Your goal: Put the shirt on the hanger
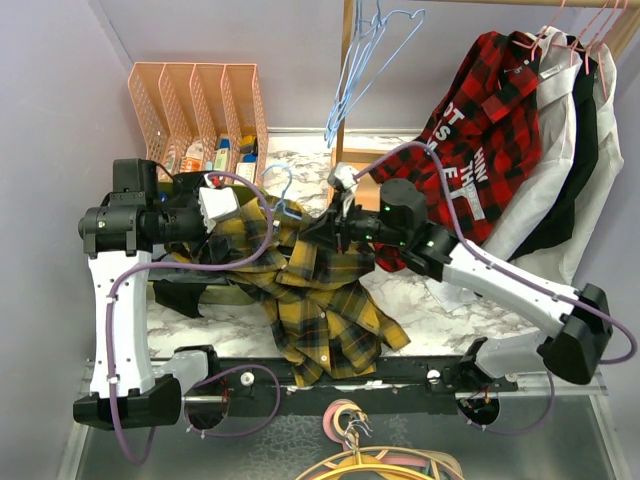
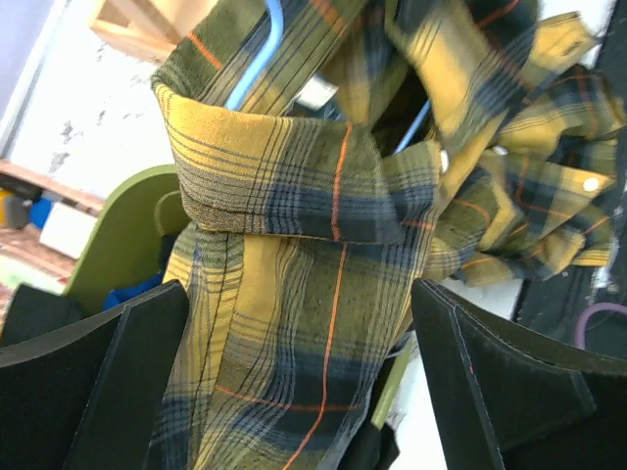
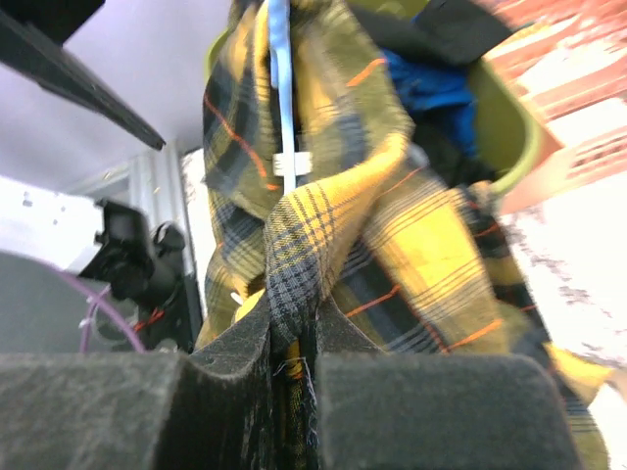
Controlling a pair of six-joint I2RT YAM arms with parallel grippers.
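The shirt [image 1: 322, 292] was a soft flannel in mustard and dark green plaid with thin orange lines. It hung bunched from the right claw above the middle of the bench [image 1: 445, 300], between the two arms, and its lower part spilled over the near edge. You could see white snap-looking buttons along one placket in the left wrist view.

The hanger [image 1: 284, 187] was thin light-blue wire. Its curved hook poked out of the cloth at the back of the bunch, and the rest was buried in fabric. Both wrist views showed a bit of blue wire running up inside the folds.

The right claw [image 3: 294, 345] was closed tight, with a narrow fold of the shirt pinched between its dark foam-like pads. The left claw [image 2: 299, 313] was spread wide. A hanging length of plaid with a folded-over band sat in the gap, but I couldn't tell whether it touched either finger [image 2: 98, 382].

Behind the cloth was an olive-green, smooth, rounded thing [image 2: 127, 235] with something blue in it.

Further out, a peach mesh file rack [image 1: 195, 100] stood at the back left. More blue wire hangers [image 1: 365, 60] hung from a wooden post. A red-and-black plaid shirt [image 1: 480, 120] with white lettering hung at the right. The bench top was white marble-patterned.
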